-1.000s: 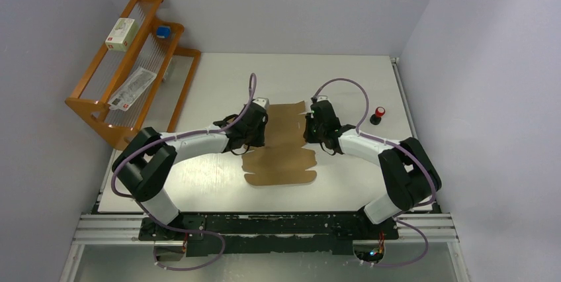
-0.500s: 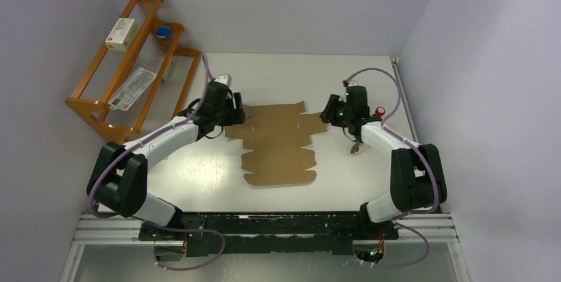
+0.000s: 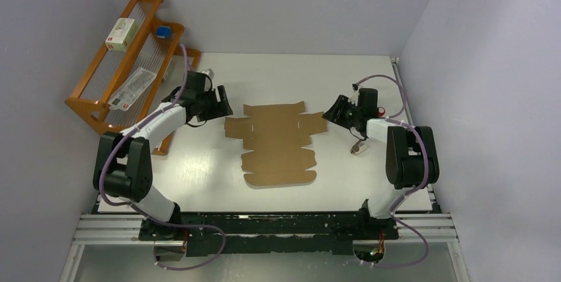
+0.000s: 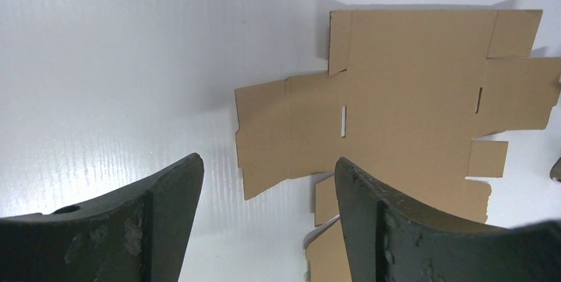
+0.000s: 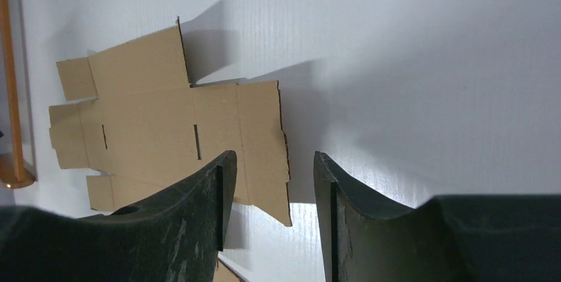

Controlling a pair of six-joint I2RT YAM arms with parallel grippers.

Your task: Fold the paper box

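So far nothing is folded: the paper box (image 3: 278,141) lies flat on the desk (image 3: 198,176) between my left claw (image 3: 221,106) and right claw (image 3: 334,111), both gaping and empty, neither touching it. Its long axis runs crosswise to the line between them, side wings toward each claw; every crease remains.

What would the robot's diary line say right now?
paper box: flat, unfolded | left fingers: open, empty | right fingers: open, empty

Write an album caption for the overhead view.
Flat paper box on the table between the open left end effector and open right end effector, untouched.
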